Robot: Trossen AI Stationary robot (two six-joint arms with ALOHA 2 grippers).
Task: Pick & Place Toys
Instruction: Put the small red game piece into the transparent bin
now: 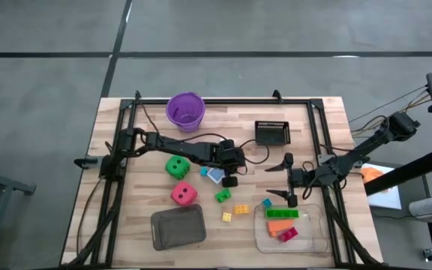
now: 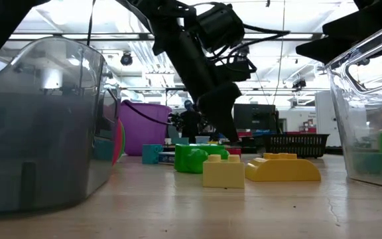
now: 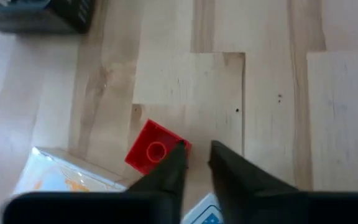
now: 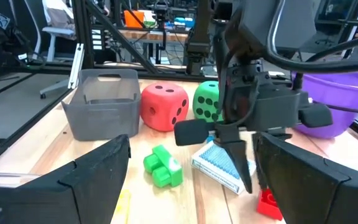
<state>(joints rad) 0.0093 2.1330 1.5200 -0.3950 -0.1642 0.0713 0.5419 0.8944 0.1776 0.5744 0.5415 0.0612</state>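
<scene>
Left hand: fingers slightly parted, empty, beside red brick (studded; hidden in high view).
Right hand: open.

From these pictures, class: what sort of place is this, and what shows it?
Probably a robotics lab or workshop: two arms mounted on a framed wooden table, a bare concrete floor, and ceiling strip lights over equipment beyond.
</scene>
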